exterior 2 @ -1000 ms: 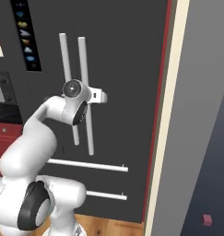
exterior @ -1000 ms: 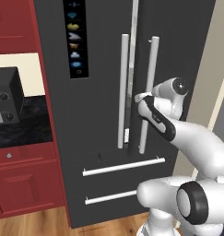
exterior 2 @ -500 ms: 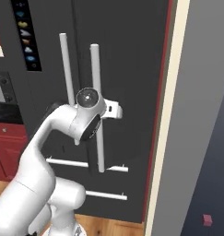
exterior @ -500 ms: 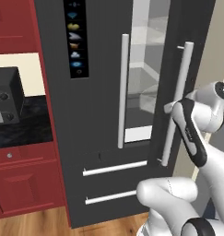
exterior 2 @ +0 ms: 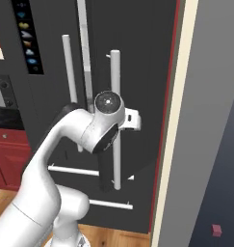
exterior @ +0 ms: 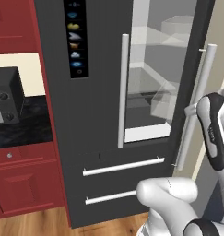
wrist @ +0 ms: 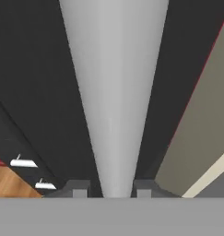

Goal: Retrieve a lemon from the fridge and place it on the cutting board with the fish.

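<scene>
With its right-hand door swung partly outward, the fridge (exterior: 99, 115) shows a pale interior of clear shelves (exterior: 152, 99) and bins through the gap, as seen from the left base view. Clamped around the long white bar handle (exterior: 196, 106) of that door are the robot's fingers (wrist: 79, 188), closed on either side of the bar; the hand view looks straight along the handle (wrist: 114, 92), which runs up between the two dark tips against the dark grey door face. From the right base view the gripper (exterior 2: 132, 120) sits about midway up the same handle (exterior 2: 115, 77), the white arm (exterior 2: 56, 159) bending up to it from the lower left. A second white bar handle (exterior: 122, 92) stands upright on the closed left door, beside a vertical icon panel (exterior: 75, 37). Two horizontal white handles (exterior: 123, 167) cross the drawers below. To the left of the fridge, a black microwave (exterior: 6, 94) sits on a dark table (exterior: 26, 124) above red cabinets (exterior: 26, 179), with wooden floor (exterior: 39, 226) beneath. No lemon can be made out on the visible shelves.
</scene>
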